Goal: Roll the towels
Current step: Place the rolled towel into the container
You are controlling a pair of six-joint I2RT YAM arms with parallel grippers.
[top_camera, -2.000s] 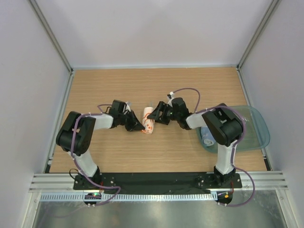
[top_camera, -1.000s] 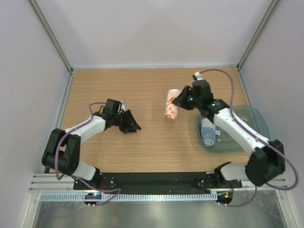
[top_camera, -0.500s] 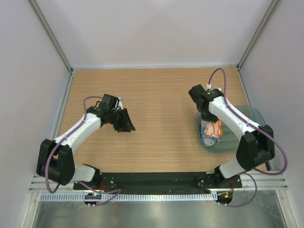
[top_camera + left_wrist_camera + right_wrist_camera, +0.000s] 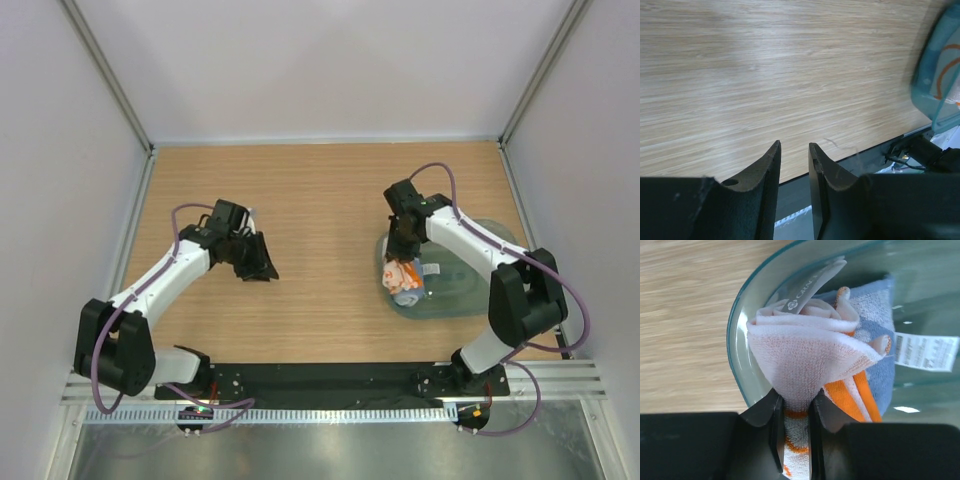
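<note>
While the right tool is clamping the rolled white-and-orange towel, that roll is sitting within the rim of the teal bin, at the bin's 8 o'clock end. In the right wrist view the tool is pinching the lower part of the towel in a narrow grip, and the free end is bulging out beyond the fingertips. A blue towel is lying in the bin, touching the roll at the roll's 3 o'clock side, with a white label showing further that way. Whether the roll is resting on the bin floor cannot be told.

The bin is standing at about 3 o'clock on the wooden surface. The left tool is hanging at about 9 o'clock, well apart from the bin. In the left wrist view its jaws are showing a narrow gap and are gripping nothing.
</note>
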